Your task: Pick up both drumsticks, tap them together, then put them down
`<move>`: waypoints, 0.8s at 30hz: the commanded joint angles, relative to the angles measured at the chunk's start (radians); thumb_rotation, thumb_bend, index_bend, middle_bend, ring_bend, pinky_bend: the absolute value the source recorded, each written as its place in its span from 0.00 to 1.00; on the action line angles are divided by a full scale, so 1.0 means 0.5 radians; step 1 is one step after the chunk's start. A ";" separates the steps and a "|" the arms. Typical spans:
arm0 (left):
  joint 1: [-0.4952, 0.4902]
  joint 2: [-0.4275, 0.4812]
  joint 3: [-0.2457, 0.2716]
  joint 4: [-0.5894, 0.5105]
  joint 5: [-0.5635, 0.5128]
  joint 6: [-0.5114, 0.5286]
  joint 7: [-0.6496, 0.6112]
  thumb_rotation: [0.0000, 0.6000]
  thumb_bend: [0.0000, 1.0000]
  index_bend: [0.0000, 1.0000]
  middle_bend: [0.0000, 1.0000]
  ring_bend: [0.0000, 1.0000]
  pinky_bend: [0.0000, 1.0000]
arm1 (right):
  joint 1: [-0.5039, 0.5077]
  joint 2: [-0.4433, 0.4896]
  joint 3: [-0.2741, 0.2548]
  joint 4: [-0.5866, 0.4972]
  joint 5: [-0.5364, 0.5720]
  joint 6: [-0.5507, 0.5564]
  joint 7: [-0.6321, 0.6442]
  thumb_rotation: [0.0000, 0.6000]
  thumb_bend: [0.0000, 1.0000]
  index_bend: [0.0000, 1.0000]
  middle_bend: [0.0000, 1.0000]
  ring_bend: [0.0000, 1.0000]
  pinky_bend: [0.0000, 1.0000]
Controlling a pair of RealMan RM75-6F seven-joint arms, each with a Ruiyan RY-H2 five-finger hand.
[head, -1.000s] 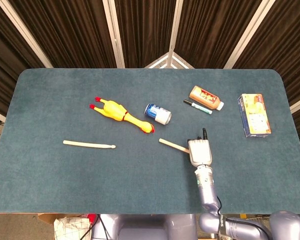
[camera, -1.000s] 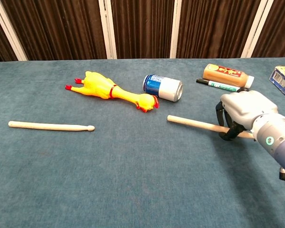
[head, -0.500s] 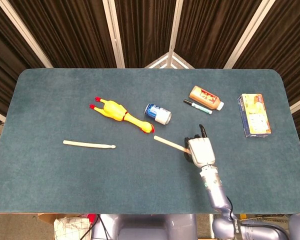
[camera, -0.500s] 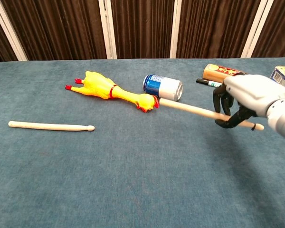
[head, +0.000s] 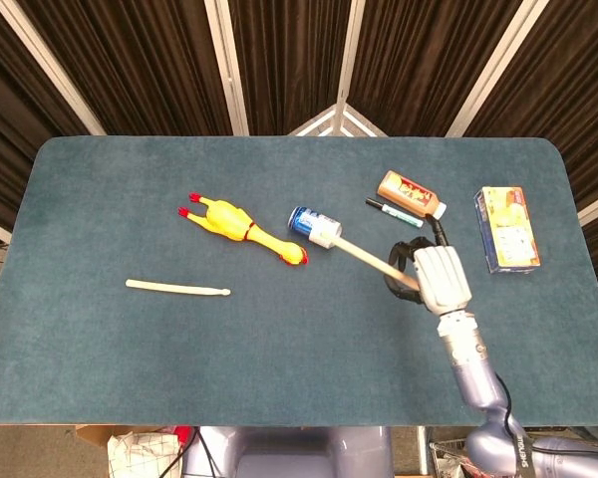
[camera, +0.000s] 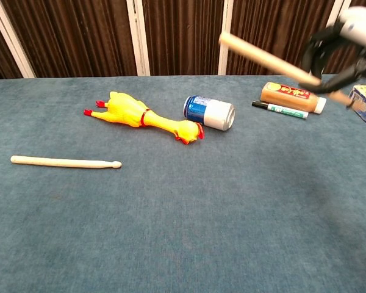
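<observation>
Right hand (head: 434, 279): raised above the table, fingers closed around one wooden drumstick (head: 364, 259), which is held clear of the surface and slanted, its free end seen over the blue can (head: 314, 227) in the head view. Left hand: not shown in either view.

Second drumstick (head: 177, 289): laid flat on the teal table (head: 100, 199), left of centre, well apart from other items, with open cloth on all sides.

Rubber chicken (head: 241, 227), yellow: lying beside the can.

Brown bottle (head: 411, 195) with red label and marker pen (head: 394, 212): side by side; print unreadable.

Yellow-blue carton (head: 506, 229): near the right edge; lettering illegible.
</observation>
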State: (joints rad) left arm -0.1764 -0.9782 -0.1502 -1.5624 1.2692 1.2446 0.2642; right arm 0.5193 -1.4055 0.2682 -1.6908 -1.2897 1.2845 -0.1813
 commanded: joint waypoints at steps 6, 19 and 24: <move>-0.293 -0.223 -0.064 0.344 -0.098 -0.338 -0.057 1.00 0.31 0.27 0.22 0.00 0.00 | -0.020 0.134 0.070 -0.048 -0.091 0.029 0.244 1.00 0.46 0.67 0.65 0.44 0.00; -0.600 -0.632 -0.075 0.709 -0.261 -0.741 -0.045 1.00 0.32 0.31 0.25 0.00 0.00 | -0.043 0.290 0.133 -0.158 -0.072 0.034 0.388 1.00 0.46 0.67 0.65 0.44 0.00; -0.660 -0.703 -0.085 0.653 -0.240 -0.886 -0.315 1.00 0.32 0.34 0.29 0.00 0.00 | -0.045 0.321 0.136 -0.197 -0.051 0.036 0.336 1.00 0.46 0.67 0.65 0.44 0.00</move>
State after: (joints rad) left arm -0.4865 -1.3082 -0.1904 -1.2225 1.1429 0.8390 0.1667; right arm 0.4972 -1.2463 0.3359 -1.7883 -1.3162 1.3021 -0.0123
